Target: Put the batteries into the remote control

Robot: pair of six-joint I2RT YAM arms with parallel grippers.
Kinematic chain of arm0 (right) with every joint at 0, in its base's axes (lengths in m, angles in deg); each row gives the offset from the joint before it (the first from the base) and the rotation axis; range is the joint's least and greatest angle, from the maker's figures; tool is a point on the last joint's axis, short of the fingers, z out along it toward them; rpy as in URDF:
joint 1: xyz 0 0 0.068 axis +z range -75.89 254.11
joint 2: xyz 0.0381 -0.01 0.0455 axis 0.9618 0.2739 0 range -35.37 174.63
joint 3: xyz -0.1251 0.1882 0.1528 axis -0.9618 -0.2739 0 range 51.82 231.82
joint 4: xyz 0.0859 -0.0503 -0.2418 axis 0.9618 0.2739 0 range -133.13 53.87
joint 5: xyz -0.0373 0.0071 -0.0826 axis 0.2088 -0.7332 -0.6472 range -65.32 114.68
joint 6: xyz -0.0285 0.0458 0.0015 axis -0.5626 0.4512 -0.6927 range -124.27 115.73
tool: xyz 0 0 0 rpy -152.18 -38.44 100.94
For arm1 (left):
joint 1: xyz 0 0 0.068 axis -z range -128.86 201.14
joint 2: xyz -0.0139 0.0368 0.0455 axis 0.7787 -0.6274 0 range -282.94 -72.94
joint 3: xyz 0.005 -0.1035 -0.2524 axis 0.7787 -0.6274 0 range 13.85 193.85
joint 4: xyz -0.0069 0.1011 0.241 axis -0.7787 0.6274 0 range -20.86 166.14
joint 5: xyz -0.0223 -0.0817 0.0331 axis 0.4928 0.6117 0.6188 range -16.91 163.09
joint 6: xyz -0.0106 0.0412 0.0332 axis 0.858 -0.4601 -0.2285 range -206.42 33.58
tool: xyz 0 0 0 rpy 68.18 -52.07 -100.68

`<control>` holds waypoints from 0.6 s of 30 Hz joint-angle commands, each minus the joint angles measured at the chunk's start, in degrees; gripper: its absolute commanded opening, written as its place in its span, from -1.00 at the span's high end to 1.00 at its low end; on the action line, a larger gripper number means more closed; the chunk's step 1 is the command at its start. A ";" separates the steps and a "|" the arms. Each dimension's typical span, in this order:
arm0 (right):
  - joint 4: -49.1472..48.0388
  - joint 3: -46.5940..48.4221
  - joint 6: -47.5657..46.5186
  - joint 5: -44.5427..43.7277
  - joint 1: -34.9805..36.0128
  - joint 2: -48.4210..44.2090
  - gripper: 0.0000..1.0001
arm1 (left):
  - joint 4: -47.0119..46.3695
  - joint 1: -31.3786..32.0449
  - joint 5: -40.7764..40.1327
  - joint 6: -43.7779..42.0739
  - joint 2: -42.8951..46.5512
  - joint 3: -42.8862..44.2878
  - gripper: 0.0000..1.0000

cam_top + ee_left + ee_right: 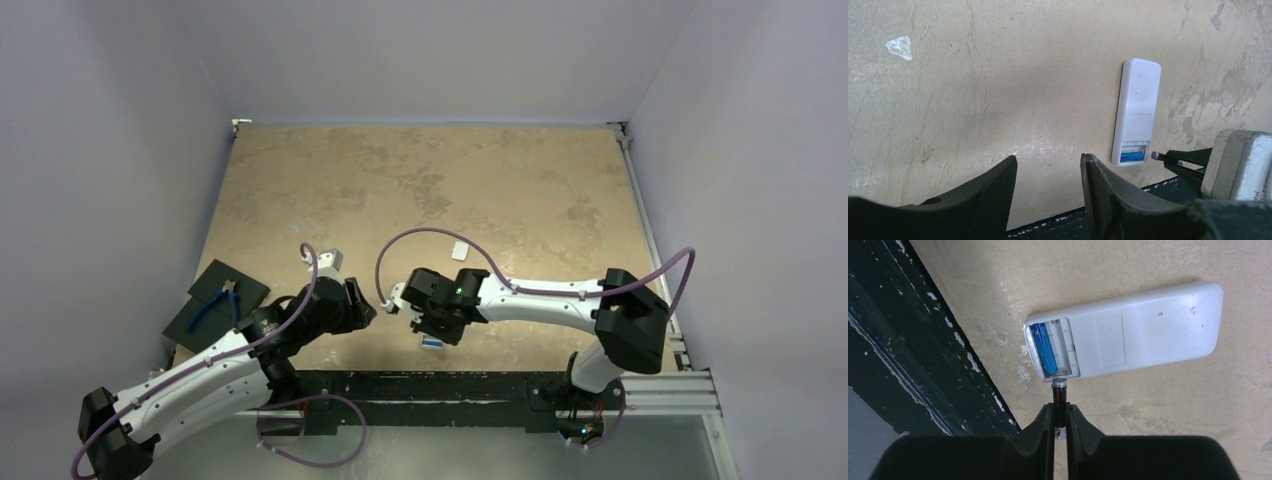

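Note:
The white remote control [1138, 335] [1137, 107] lies face down near the table's front edge, its battery bay uncovered; in the top view only its end [432, 344] shows under the right arm. A blue battery [1044, 347] [1131, 157] lies in one slot of the bay. My right gripper [1060, 407] [428, 322] is shut on the black battery [1059, 395] [1160, 156], whose metal tip is just short of the bay's empty slot. My left gripper [1048, 165] [368, 312] hovers open and empty to the left of the remote.
A small white square piece [460, 251] lies mid-table. Blue-handled pliers [213, 308] rest on a black mat [215, 300] at the left edge. The white wrist camera sits behind the left gripper. The black front rail [908, 355] runs close beside the remote.

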 commanded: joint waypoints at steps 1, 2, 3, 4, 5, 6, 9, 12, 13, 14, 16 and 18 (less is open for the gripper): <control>-0.48 3.47 -1.47 0.38 0.37 0.61 1.00 | -0.20 0.02 -1.12 0.66 0.68 -0.24 0.01; -0.63 3.69 -1.56 0.38 0.35 0.86 1.00 | -0.22 -0.03 -1.02 0.66 0.76 -0.26 0.01; -0.81 3.92 -1.67 0.38 0.39 1.17 1.00 | -0.17 0.00 -0.95 0.71 0.89 -0.25 0.01; -0.90 4.10 -1.67 0.38 0.40 1.48 1.00 | -0.11 -0.03 -0.84 0.70 0.95 -0.28 0.01; -0.93 4.23 -1.78 0.38 0.36 1.81 0.99 | -0.09 0.02 -0.74 0.71 1.03 -0.29 0.01; -0.93 4.28 -1.92 1.30 0.45 2.19 0.97 | -0.08 0.05 -0.68 0.81 1.13 -0.29 0.01; -1.10 4.44 -2.04 1.79 0.41 3.00 0.93 | -0.08 -0.03 -0.55 0.84 1.35 -0.37 0.00; -1.66 4.27 -2.12 2.06 0.43 3.43 0.92 | -0.15 -0.01 -0.55 0.80 1.29 -0.33 0.00; -1.80 4.33 -2.13 2.25 0.43 3.53 0.91 | -0.16 0.00 -0.55 0.72 1.23 -0.24 0.00; -2.00 4.35 -2.07 2.24 0.42 3.65 0.90 | -0.22 -0.03 -0.55 0.68 1.23 -0.27 0.00; -2.39 4.35 -2.04 2.39 0.43 3.96 0.89 | -0.24 -0.03 -0.62 0.66 1.14 -0.27 0.00; -2.66 4.43 -1.96 2.45 0.43 4.59 0.87 | -0.20 0.02 -0.64 0.65 1.11 -0.14 0.00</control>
